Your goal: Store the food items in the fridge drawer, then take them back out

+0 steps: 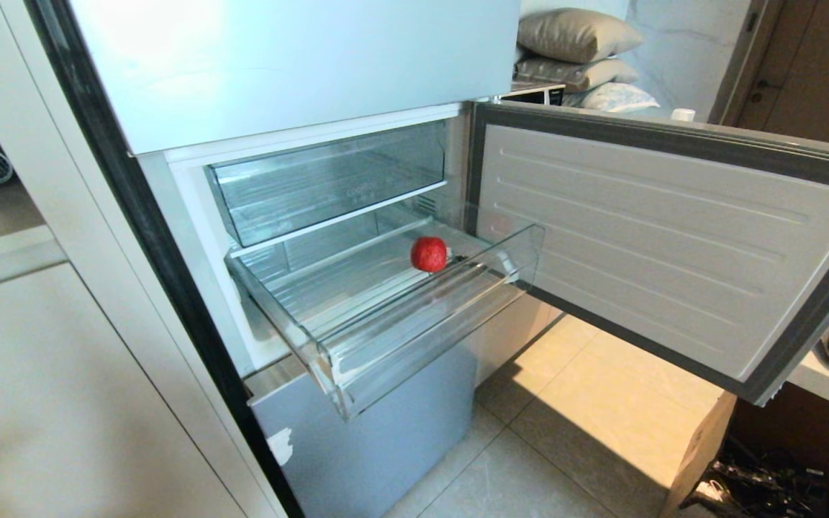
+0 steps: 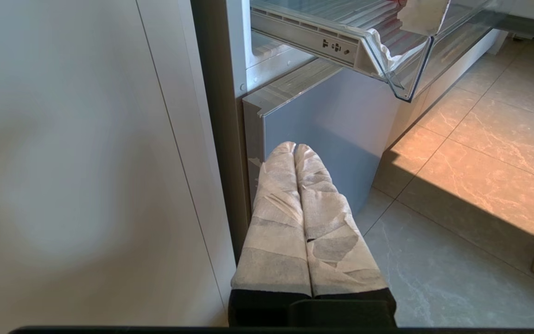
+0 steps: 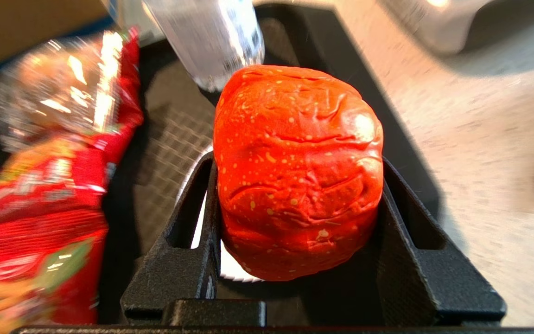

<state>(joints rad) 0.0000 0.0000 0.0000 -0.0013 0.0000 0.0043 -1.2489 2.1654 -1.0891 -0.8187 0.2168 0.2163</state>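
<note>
Right gripper [image 3: 297, 204], seen only in the right wrist view: its two black jaws stand about half apart and are closed on a red food item [image 3: 297, 171], which fills the gap between them and bulges above the fingertips. The lump's creased, dimpled, glossy skin suggests a soft, light, slightly yielding body that should not slip easily; gripping across its widest middle, as here, looks sound, while a harder squeeze would probably dent it. Beneath the held lump lie a black tray [image 3: 165, 130] with a mesh-patterned floor, a white round edge that may be a plate, a red snack bag [image 3: 54, 195] just beside the jaws, and the base of a clear bottle [image 3: 211, 41]; all are smeared, and the bag's print cannot be read. In the head view a second red food item [image 1: 429, 254] rests on the ribbed floor of the pulled-out fridge drawer [image 1: 414, 338], near its front lip and toward its right-hand end, beside the open fridge door [image 1: 673, 237]. Something small and dark beside it is too small to tell. Neither arm appears in the head view. Left gripper [image 2: 295, 150], its taped fingers pressed together and holding nothing, hangs low before the grey lower fridge front [image 2: 332, 120]
</note>
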